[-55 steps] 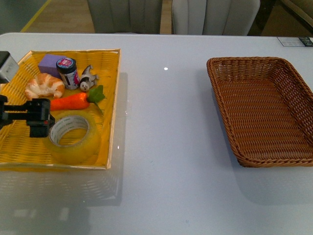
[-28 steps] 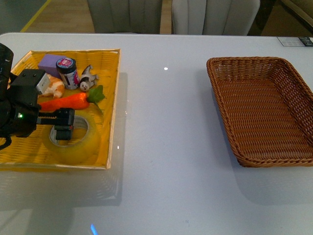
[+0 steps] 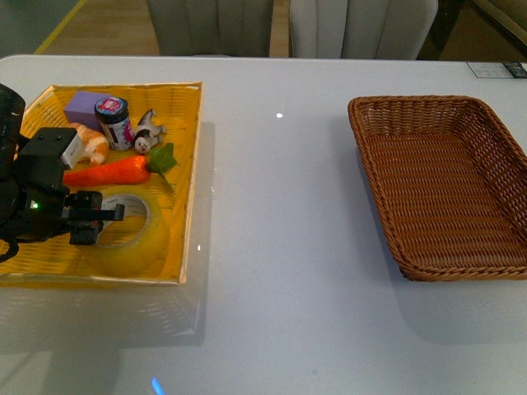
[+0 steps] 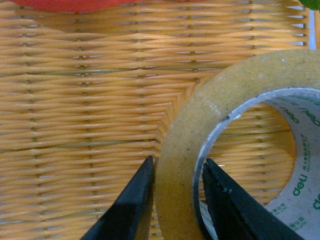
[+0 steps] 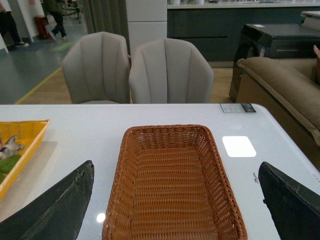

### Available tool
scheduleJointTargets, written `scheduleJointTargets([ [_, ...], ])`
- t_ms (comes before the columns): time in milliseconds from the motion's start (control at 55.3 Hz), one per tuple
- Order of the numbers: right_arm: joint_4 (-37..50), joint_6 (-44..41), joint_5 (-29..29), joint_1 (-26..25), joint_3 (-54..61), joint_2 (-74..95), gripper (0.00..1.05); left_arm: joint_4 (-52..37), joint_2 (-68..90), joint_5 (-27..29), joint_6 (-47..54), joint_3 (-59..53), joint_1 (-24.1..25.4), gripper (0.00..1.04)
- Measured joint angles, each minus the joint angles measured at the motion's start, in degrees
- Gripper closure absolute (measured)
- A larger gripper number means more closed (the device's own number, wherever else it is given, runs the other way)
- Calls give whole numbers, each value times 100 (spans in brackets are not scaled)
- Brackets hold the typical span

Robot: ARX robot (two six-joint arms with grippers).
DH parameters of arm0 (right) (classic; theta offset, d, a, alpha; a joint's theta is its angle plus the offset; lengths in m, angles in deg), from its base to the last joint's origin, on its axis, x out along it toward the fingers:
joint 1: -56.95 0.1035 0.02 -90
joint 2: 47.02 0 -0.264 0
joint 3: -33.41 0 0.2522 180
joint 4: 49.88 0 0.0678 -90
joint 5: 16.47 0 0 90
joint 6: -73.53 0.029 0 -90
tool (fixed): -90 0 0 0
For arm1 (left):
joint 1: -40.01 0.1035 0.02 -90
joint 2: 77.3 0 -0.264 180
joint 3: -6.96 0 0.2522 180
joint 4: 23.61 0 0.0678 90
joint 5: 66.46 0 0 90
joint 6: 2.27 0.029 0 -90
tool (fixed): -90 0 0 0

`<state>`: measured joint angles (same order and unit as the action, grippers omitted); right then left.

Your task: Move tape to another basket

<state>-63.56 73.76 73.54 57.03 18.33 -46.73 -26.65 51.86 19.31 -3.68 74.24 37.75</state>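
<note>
Two fingers of my left end effector (image 4: 177,161) straddle the wall of the tape (image 4: 215,95), one inside the core and one outside. They appear to pinch it, though firm contact is hard to confirm. This grip suits a roll lying flat in the yellow tray (image 3: 49,267). The basket (image 3: 372,177) sits well to the right, ahead of and below my right end effector (image 5: 175,165), whose fingers are spread wide.

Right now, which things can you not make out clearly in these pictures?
- Front view: the left arm hides part of the croissant and of the tape.
- Left wrist view: the edge cuts off the tape's printed lettering.
- Left wrist view: whether the left gripper squeezes the tape wall is unclear.
</note>
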Motion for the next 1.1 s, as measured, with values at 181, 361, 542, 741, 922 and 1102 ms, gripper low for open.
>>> scheduleJointTargets([
  [181,0,0,0,0,0,2,9,214,-645,-269,-354,-247,-2,90],
  [361,0,0,0,0,0,2,9,426,-1534,-507,-616,-256,-107,90],
  [542,0,0,0,0,0,2,9,688,-2203,-667,-916,-201,-457,90],
  [741,0,0,0,0,0,2,9,953,-2623,-693,-1325,146,-1182,90],
  [922,0,0,0,0,0,2,9,1143,-2706,-658,-1615,566,-1987,90],
  [1102,0,0,0,0,0,2,9,1268,-2706,-691,-1812,800,-2575,90],
])
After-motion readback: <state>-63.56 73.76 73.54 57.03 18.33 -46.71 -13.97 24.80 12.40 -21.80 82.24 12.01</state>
